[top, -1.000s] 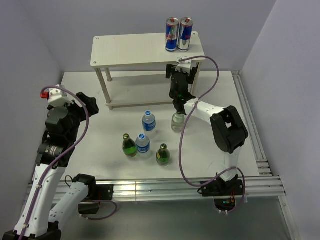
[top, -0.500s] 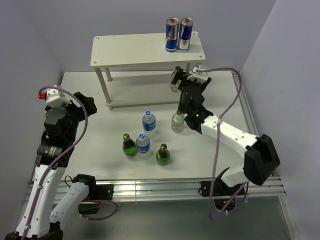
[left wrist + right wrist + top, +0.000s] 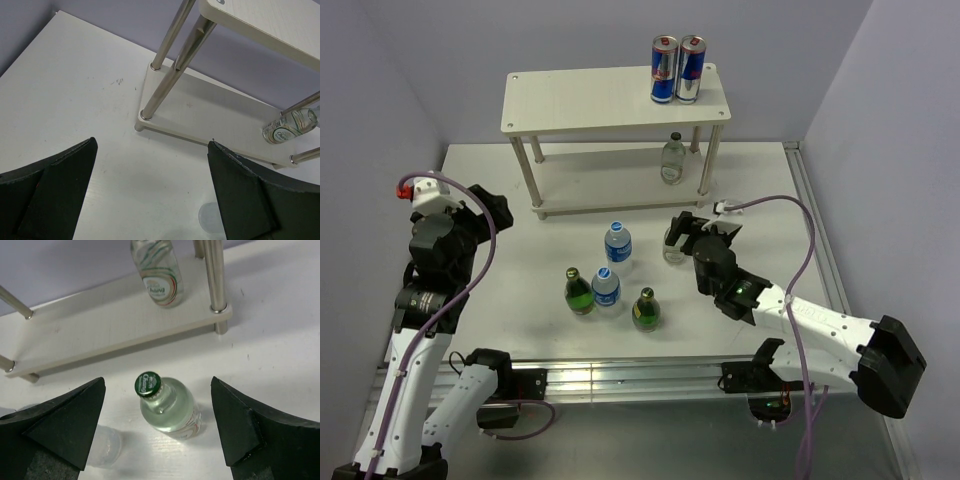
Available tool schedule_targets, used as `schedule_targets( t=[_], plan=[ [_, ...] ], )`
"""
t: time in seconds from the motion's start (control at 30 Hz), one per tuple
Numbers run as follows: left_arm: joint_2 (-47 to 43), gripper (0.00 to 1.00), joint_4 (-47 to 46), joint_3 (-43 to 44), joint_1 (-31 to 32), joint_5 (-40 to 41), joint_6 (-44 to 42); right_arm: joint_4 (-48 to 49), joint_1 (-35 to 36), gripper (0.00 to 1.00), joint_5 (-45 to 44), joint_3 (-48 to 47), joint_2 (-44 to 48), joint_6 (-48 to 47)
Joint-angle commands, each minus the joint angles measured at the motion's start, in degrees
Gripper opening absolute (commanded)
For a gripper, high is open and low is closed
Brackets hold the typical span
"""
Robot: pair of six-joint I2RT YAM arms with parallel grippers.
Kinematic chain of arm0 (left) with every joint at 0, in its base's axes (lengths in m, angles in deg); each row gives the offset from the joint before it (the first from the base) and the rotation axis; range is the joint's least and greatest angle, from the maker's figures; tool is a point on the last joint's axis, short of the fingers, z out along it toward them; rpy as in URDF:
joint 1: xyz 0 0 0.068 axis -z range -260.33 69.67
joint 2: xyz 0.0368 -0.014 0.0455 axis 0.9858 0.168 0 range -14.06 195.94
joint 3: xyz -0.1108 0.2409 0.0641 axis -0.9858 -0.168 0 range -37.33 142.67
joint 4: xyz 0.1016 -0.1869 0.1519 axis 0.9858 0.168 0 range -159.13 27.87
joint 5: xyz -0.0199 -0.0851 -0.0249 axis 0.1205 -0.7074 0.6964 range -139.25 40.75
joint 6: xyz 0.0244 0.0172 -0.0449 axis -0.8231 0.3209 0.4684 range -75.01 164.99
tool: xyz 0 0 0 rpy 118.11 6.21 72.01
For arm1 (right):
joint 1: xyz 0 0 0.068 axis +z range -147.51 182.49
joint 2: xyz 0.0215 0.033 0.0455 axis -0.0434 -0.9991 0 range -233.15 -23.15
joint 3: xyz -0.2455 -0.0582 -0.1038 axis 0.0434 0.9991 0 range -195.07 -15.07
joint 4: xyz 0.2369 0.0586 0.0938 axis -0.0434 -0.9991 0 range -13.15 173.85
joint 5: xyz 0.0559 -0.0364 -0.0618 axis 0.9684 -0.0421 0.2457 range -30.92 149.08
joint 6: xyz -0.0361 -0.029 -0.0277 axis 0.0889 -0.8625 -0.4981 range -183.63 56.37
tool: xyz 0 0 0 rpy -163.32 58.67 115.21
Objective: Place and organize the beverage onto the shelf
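Right wrist view, right hand (image 3: 157, 427) spread wide facing pale bottle (image 3: 168, 412), left hand (image 3: 155, 195) likewise parted.

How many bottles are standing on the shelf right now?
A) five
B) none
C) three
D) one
D: only one clear bottle stands on the lower board of the shelf; the top board holds just two cans, which are not bottles.
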Motion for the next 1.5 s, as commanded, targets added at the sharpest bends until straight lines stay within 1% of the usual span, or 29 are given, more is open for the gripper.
schedule_targets(
  t=[0.0, 0.17, 0.43, 0.63, 0.77, 0.83, 0.9, 0.97, 1.0, 1.03, 1.13, 1.17, 1.23, 1.27, 1.47],
  plan=[
    [-0.04, 0.99, -1.95, -0.05, -0.36, -0.78, -0.77, -1.27, 0.31, 0.93, 2.25, 0.55, 0.05, 5.69],
    [-0.04, 0.99, -1.95, -0.05, -0.36, -0.69, -0.69, 0.75, 0.31, 0.93, 2.16, 0.56, -4.51, 6.05],
    [0.31, 0.99, -1.86, 0.04, -0.36, -0.96, -0.69, 3.39, -0.74, 0.91, 0.76, -2.87, -12.78, 5.78],
    [0.13, 0.99, -1.77, 0.13, -0.36, -1.13, -0.6, 4.8, -2.33, 0.89, -0.21, -5.06, -16.12, 4.64],
    [0.13, 0.99, -1.77, 0.21, -0.36, -1.22, -0.51, 6.03, -3.38, 0.86, -0.65, -6.47, -18.84, 3.41],
    [0.13, 0.99, -1.59, 0.21, -0.36, -0.96, -0.42, 6.03, -3.82, 0.79, -0.57, -7.44, -20.51, 3.67],
    [0.22, 0.99, -1.51, 0.21, -0.36, -0.96, -0.33, 6.2, -4.61, 0.66, -0.48, -7.88, -21.48, 3.94],
    [0.22, 0.99, -1.51, 0.3, -0.36, -0.96, -0.33, 6.56, -5.05, 0.46, -0.04, -8.49, -22.89, 3.94],
    [0.22, 0.99, -1.51, 0.3, -0.36, -1.04, -0.33, 6.3, -5.4, 0.3, -0.12, -8.76, -23.33, 4.11],
    [0.31, 0.99, -1.51, 0.21, -0.36, -1.05, -0.33, 5.16, -5.49, 0.26, -0.39, -9.54, -24.2, 4.72],
    [0.4, 0.99, -1.51, 0.22, -0.44, -1.04, -0.33, 4.62, -5.84, 0.21, -0.39, -10.17, -25.0, 4.9],
    [0.4, 0.99, -1.59, 0.3, -0.53, -1.31, -0.33, 4.8, -5.84, 0.14, 0.05, -10.17, -25.0, 4.73],
    [0.48, 0.99, -1.59, 0.39, -0.71, -1.48, -0.33, 4.36, -5.84, 0.07, 0.23, -10.6, -24.83, 4.73],
    [0.48, 0.99, -1.51, 0.3, -0.79, -1.75, -0.33, 4.27, -5.84, 0.01, 0.4, -10.95, -24.74, 4.64],
    [0.66, 0.99, -1.68, 0.3, -1.76, -2.8, -0.25, 3.48, -5.76, 0.0, 0.84, -15.87, -24.3, 1.66]
  ],
)
